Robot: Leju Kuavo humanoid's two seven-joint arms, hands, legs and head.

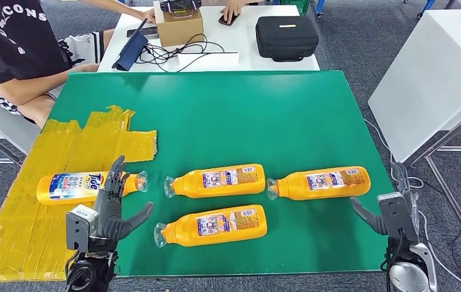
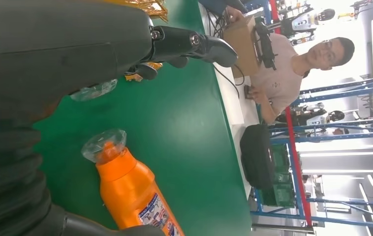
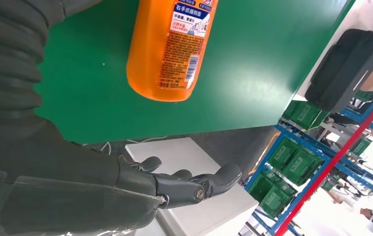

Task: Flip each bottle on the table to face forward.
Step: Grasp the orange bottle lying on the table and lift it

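Our left hand (image 1: 114, 204) fingers spread, empty, over Tide bottle (image 1: 70, 187) on yellow tape (image 1: 64, 146), three orange bottles (image 1: 219, 180) beside, our right hand (image 1: 379, 218) spread, empty, at table edge (image 1: 337, 271).

Dark grey left hand (image 1: 114, 210), ribbed grey wrist cover

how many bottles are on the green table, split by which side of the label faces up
Bottles with front label up: 1, the left bottle
Bottles with back label up: 3, the middle bottle, the right bottle, the near bottle
Total: 4 bottles
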